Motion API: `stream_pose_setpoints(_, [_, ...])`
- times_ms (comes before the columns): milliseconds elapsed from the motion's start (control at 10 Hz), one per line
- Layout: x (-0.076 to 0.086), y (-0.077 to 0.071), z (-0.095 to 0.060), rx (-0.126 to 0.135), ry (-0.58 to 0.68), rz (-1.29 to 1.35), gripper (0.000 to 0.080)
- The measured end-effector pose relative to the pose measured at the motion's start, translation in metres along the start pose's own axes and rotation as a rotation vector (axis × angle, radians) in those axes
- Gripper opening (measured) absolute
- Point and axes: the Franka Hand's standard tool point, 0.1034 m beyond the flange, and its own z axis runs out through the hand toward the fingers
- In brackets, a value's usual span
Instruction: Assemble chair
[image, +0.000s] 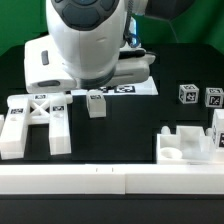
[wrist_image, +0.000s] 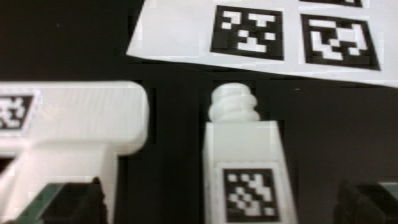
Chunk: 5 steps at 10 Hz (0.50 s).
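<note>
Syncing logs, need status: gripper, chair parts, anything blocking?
Gripper open, over the screw-tipped leg, not gripping. Leg loose, close beside X-braced frame, gap between. Marker board beyond leg tip; nothing blocking.

The black table (image: 130, 125) carries every loose part. Right under the gripper (wrist_image: 210, 200) sits a small tagged post (wrist_image: 242, 150) with a ribbed tip, set between the fingers and touching neither. Close beside the post, on one side of the hand, lies the X-braced frame (image: 32, 122). Past the ribbed tip lies the marker board (wrist_image: 178, 35) (flat, tags facing up). Well apart on the hand's other side are two small cubes (image: 187, 94) and the notched block (image: 190, 146).
</note>
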Motion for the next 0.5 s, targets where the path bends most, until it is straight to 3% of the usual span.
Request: stream_pose_setpoints(500, [0.0029,-0.0030,-0.0028,-0.009,-0.002,0.050,0.0649])
